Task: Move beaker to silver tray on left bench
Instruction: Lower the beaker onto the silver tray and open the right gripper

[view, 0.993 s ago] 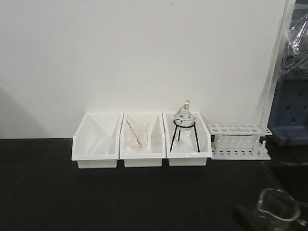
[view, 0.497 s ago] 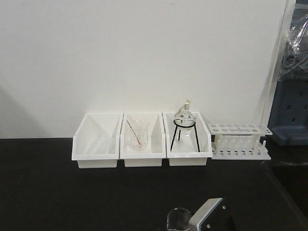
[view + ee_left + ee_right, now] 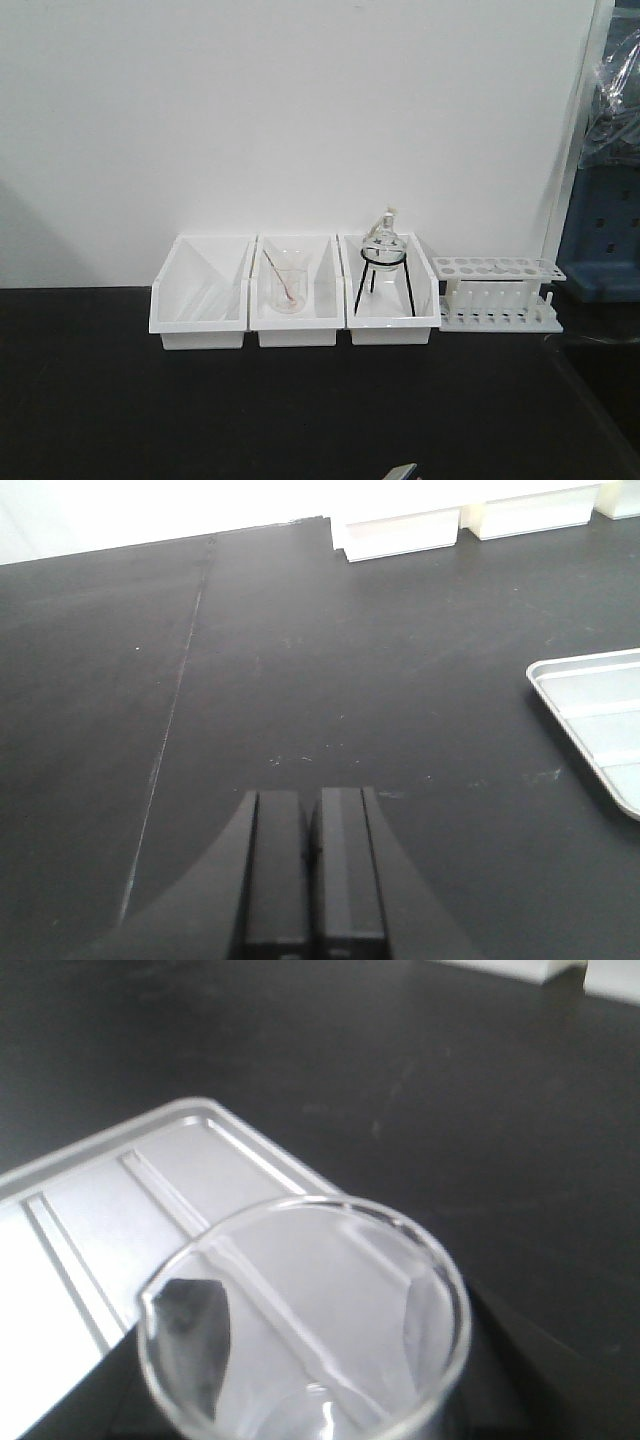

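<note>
In the right wrist view the clear glass beaker [image 3: 300, 1320] fills the lower frame, rim towards the camera. My right gripper [image 3: 305, 1360] is shut on it; a dark finger [image 3: 192, 1332] shows through the glass on each side. The beaker hangs over the edge of the silver tray [image 3: 120, 1210]. In the left wrist view my left gripper [image 3: 312, 810] is shut on nothing above the bare black bench, and the tray's corner [image 3: 600, 720] lies to its right. In the front view the beaker is out of sight.
At the back of the bench stand three white bins [image 3: 200, 300]. The middle one holds a beaker with a pinkish rod [image 3: 286, 285], the right one a flask on a black wire stand [image 3: 383, 245]. A white test-tube rack [image 3: 497, 290] stands to their right.
In the front view the right arm with the beaker moved from the bottom right towards the left and down out of frame; only a small grey tip remains at the bottom edge.
</note>
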